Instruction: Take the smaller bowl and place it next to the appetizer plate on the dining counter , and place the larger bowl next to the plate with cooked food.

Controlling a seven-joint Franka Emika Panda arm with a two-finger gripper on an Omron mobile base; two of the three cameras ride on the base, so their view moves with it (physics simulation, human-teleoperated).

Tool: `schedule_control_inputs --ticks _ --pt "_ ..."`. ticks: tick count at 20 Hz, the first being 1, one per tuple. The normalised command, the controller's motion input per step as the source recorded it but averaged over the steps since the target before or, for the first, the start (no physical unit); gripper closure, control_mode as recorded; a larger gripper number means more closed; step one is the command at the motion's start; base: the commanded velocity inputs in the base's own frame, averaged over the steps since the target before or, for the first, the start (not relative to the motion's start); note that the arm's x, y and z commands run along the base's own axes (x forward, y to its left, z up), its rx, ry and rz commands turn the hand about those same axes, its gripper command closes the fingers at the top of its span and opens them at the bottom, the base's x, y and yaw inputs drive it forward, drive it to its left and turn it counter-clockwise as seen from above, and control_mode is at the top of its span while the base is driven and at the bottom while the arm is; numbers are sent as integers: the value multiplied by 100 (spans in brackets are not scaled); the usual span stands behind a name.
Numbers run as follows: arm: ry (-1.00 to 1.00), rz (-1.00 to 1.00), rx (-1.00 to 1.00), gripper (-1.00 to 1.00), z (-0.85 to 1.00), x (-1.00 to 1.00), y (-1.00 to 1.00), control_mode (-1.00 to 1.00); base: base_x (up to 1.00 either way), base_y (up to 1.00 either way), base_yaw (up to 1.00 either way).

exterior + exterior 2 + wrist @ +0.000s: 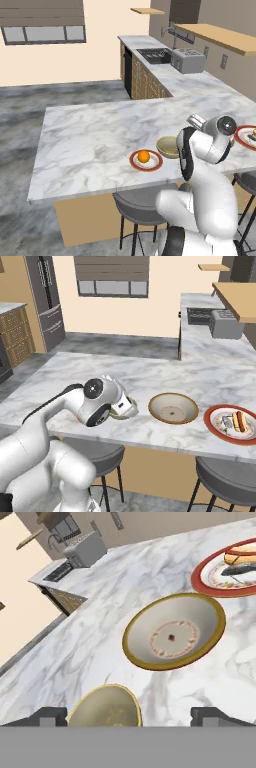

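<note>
The tool [128,716] is seen in the hand view with its two dark fingertips spread wide apart, gripping nothing, and the small bowl [105,706] lies between them on the marble tabletop [90,647]. Beyond it, apart from it, the large bowl [173,637] rests upright, and past that the food plate [227,564] is seen near the bowl's far rim without touching it. In the left base view the ball plate [146,160] sits on the tabletop [90,135] just beside the small bowl [168,146], which is partly hidden by the arm. In the right base view the large bowl [173,408] stands between the wrist and the food plate [232,424].
</note>
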Motion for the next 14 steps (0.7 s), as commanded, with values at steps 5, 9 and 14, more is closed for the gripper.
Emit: schedule_control_inputs --ticks 5,9,14 --pt "0 3 -7 -100 100 -73 1 -100 0 0 0" --pt "3 0 -7 -100 100 -73 11 -100 0 0 0" --pt "3 0 -8 -100 100 -61 20 -100 0 0 0"
